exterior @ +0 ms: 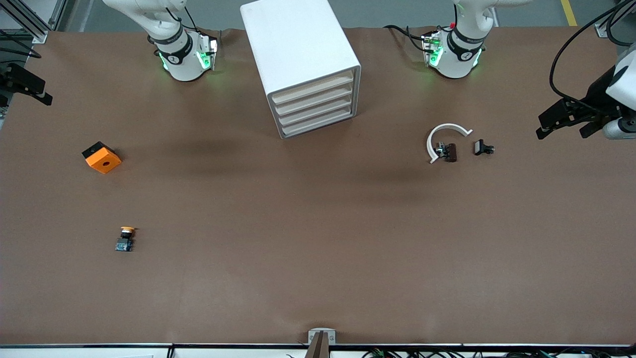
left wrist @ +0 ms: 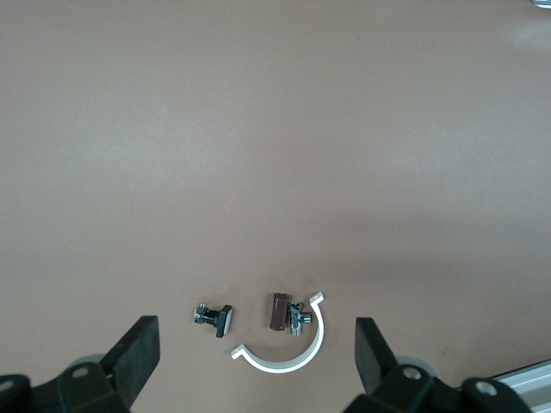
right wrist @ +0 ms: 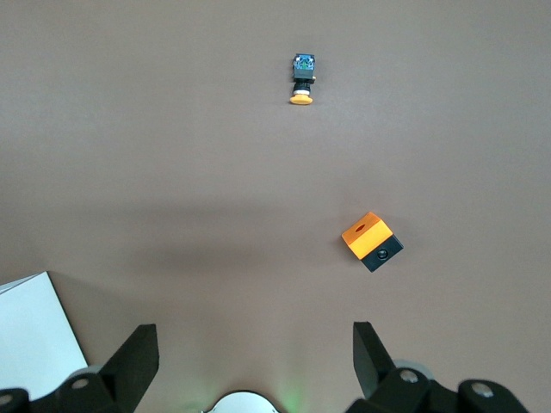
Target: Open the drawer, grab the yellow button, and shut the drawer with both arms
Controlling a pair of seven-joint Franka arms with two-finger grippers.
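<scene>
The white cabinet (exterior: 298,49) stands between the two arm bases. Its four cream drawer fronts (exterior: 315,107) are all shut. The button (exterior: 125,238) lies on the bare table toward the right arm's end, nearer to the front camera than the orange block (exterior: 101,157). It also shows in the right wrist view (right wrist: 301,82). My left gripper (exterior: 561,130) hangs open and empty over the left arm's end of the table; in its own view (left wrist: 256,354) it holds nothing. My right gripper (exterior: 25,92) is up over the right arm's end, open and empty (right wrist: 254,357).
A white curved band (exterior: 444,134) with a dark clip (exterior: 449,152) and a second black clip (exterior: 482,147) lie toward the left arm's end; they show in the left wrist view (left wrist: 293,348). The orange block (right wrist: 372,242) and a cabinet corner (right wrist: 30,331) show in the right wrist view.
</scene>
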